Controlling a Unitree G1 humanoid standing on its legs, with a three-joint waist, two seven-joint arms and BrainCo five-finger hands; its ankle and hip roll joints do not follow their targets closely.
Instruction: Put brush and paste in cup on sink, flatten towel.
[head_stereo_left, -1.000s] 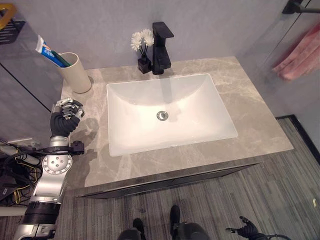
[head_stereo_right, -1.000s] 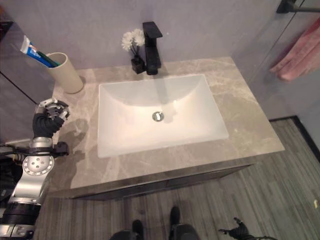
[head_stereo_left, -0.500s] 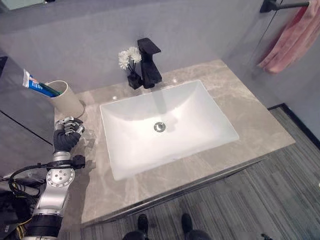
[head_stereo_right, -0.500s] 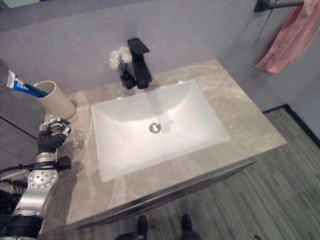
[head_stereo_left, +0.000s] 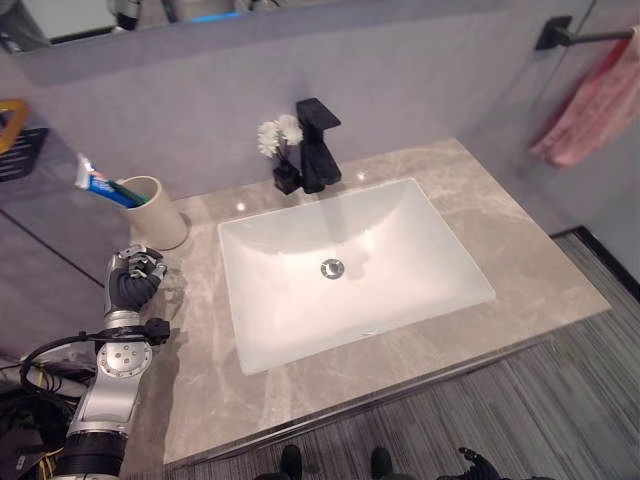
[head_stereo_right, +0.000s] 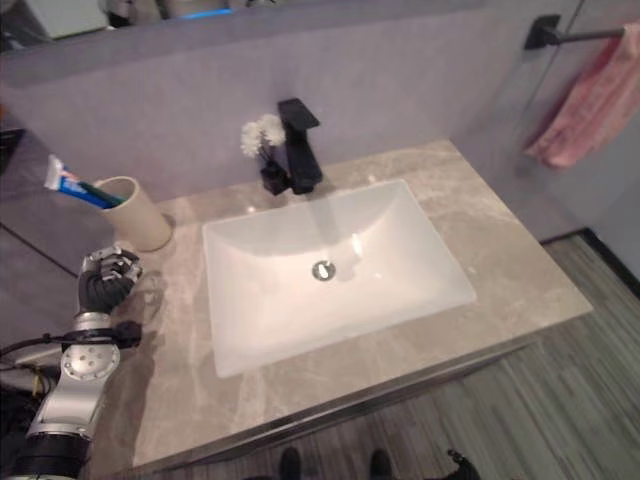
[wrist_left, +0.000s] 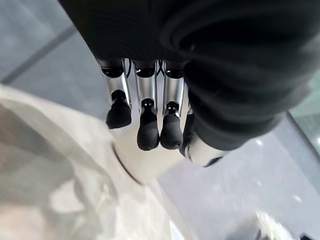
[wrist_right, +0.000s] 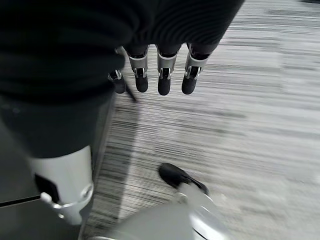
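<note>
A: Log the cup.
B: Beige, upright on the bench at its back left corner, well left of the sink. The paste and a green brush stand in it, both leaning out to the left.

A: Towel?
B: Pink, hanging bunched from a black bar on the wall at the far right, apart from the bench.

A: Left hand?
B: Over the bench's left edge, just in front of the cup and not touching it. In the eye views its fingers look bent over the palm; the wrist view shows them side by side, pointing toward the cup's base, with nothing in them. Noted as loosely curled and empty.

A: Right hand?
B: Its wrist view has it hanging low above the striped floor, fingers straight, holding nothing.

A: Other items?
B: Black tap behind the sink at centre back, a small black vase of white flowers touching its left side.
</note>
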